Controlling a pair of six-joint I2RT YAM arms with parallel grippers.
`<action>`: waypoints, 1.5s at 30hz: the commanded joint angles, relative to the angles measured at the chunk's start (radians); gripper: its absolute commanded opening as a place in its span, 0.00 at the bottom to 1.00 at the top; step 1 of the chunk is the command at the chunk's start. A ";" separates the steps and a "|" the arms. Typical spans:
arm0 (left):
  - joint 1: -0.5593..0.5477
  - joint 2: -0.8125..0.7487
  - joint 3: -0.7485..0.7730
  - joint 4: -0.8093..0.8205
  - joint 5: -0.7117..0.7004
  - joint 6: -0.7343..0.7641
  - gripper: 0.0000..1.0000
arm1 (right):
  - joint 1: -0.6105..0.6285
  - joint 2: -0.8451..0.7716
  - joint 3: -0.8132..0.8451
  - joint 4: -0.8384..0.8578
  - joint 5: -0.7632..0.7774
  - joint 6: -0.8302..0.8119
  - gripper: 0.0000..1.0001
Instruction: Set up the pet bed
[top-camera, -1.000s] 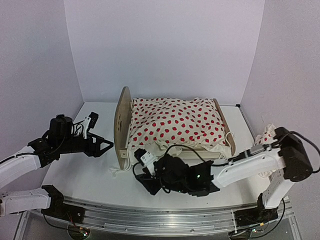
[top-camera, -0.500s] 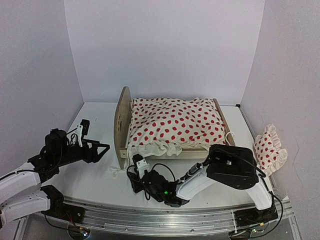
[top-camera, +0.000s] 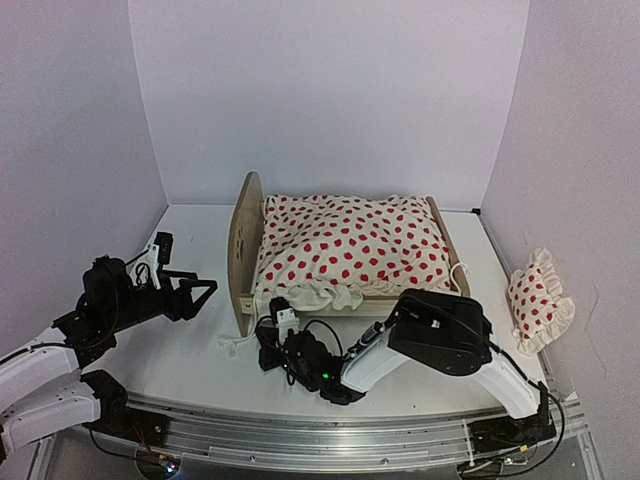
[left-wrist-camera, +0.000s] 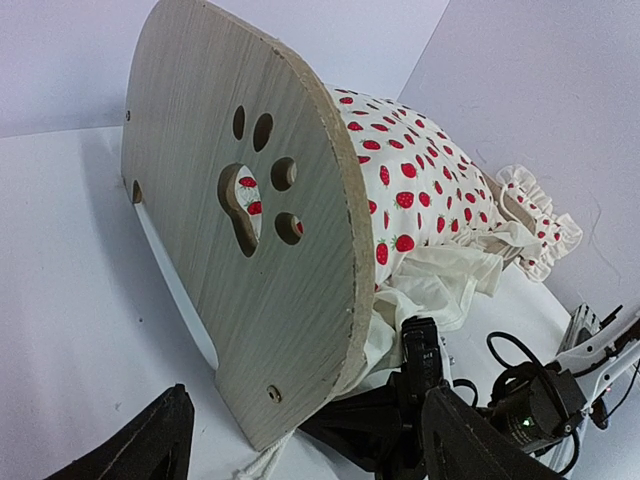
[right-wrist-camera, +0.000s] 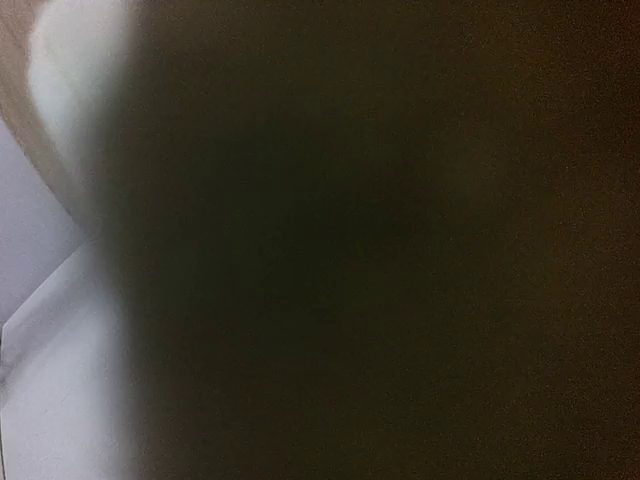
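Top external shows white table (top-camera: 170, 360), pale walls (top-camera: 330, 100) and pet bed (top-camera: 243, 255), left wrist its paw cutout (left-wrist-camera: 243, 200); left gripper (top-camera: 205, 295) gapes, right gripper (top-camera: 265, 345) pinched closed

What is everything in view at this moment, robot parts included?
pet bed: one, light wood with a paw-print cutout in the headboard, middle of the table
duvet: one, cream with red dots, lying on the bed, hem hanging over the near side
pillow: one, red-dotted and ruffled, on the table at the right, apart from the bed
cord: one, white, on the table by the headboard's near foot
table: one, white, under everything
left tool: one, black, open and empty, left of the headboard
right tool: one, black, shut, low by the bed's near side; any grip cannot be told
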 joint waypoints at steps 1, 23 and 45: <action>0.003 0.000 -0.010 0.056 0.004 0.010 0.80 | -0.006 -0.059 -0.038 0.019 -0.093 0.006 0.00; -0.070 0.158 0.059 0.034 0.199 -0.074 0.52 | 0.054 -0.572 -0.135 -0.390 -0.162 -0.259 0.00; -0.154 0.235 0.081 0.021 0.219 0.103 0.38 | -0.080 -0.549 -0.081 -0.391 -0.242 -0.077 0.00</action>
